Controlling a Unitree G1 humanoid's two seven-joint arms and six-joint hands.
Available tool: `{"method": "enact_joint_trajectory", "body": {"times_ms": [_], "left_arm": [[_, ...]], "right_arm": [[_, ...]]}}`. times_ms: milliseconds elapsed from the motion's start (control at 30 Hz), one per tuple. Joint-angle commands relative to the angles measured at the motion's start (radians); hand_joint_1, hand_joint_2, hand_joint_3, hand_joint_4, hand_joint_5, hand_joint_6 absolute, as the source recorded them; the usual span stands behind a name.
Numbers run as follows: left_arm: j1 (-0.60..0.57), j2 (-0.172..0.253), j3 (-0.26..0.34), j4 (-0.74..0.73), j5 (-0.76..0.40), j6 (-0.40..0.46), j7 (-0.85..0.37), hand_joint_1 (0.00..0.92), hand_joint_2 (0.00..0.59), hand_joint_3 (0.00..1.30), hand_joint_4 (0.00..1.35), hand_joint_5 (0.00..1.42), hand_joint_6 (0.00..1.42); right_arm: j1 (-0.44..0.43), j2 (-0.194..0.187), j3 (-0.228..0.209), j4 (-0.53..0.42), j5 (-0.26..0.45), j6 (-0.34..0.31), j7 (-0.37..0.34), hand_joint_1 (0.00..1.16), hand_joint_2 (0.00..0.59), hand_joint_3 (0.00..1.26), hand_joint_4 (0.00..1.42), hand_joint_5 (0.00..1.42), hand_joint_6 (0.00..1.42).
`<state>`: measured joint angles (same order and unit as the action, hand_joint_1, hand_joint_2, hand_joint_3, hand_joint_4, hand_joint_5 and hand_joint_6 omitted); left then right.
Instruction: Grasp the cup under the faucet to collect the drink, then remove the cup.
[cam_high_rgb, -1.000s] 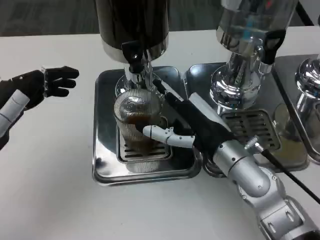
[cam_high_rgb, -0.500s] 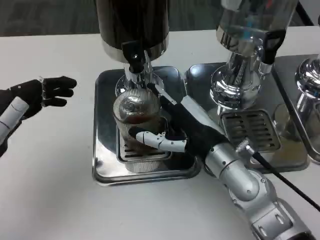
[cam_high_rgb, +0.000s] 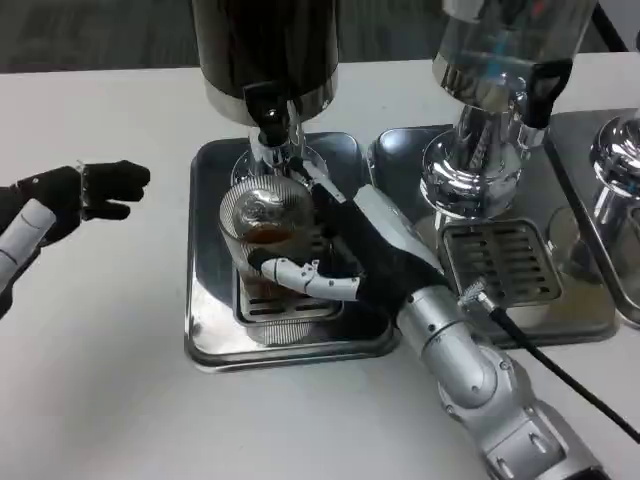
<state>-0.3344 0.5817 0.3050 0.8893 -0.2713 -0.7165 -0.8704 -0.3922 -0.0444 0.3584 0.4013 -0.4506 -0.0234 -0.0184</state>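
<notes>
Two hands in view. Left hand (cam_high_rgb: 75, 190) hovers over the tabletop (cam_high_rgb: 100, 380), fingers loosely apart, holding nothing. The cup (cam_high_rgb: 265, 235) stands on the drip tray (cam_high_rgb: 205, 300) under the faucet (cam_high_rgb: 268, 130), right hand (cam_high_rgb: 360, 250) closing around it.

Your right hand (cam_high_rgb: 345, 255) is closing on the clear ribbed glass cup (cam_high_rgb: 268, 228) of brown drink beneath the black-handled chrome faucet (cam_high_rgb: 268, 125); your left hand (cam_high_rgb: 85, 190) hovers at nine o'clock over the white table (cam_high_rgb: 100, 380).

A second dispenser (cam_high_rgb: 490, 110) with a clear tank stands upper right; a third (cam_high_rgb: 615, 170), possibly chrome, sits at the right edge.
</notes>
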Motion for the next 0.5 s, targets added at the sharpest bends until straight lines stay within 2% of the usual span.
{"method": "enact_joint_trajectory", "body": {"times_ms": [33, 500], "left_arm": [[0.011, 0.017, 0.004, -0.010, -0.001, 0.001, 0.010, 0.000, 0.141, 0.39, 0.26, 0.25, 0.29], [0.004, 0.021, -0.003, -0.003, 0.015, -0.017, 0.020, 0.000, 0.142, 0.37, 0.27, 0.25, 0.31]], "right_arm": [[0.016, 0.009, 0.000, -0.006, -0.009, -0.018, -0.045, 0.56, 0.213, 0.11, 0.28, 0.32, 0.28], [0.045, 0.006, 0.037, -0.023, -0.096, -0.057, -0.183, 0.57, 0.219, 0.29, 0.41, 0.41, 0.38]]}}
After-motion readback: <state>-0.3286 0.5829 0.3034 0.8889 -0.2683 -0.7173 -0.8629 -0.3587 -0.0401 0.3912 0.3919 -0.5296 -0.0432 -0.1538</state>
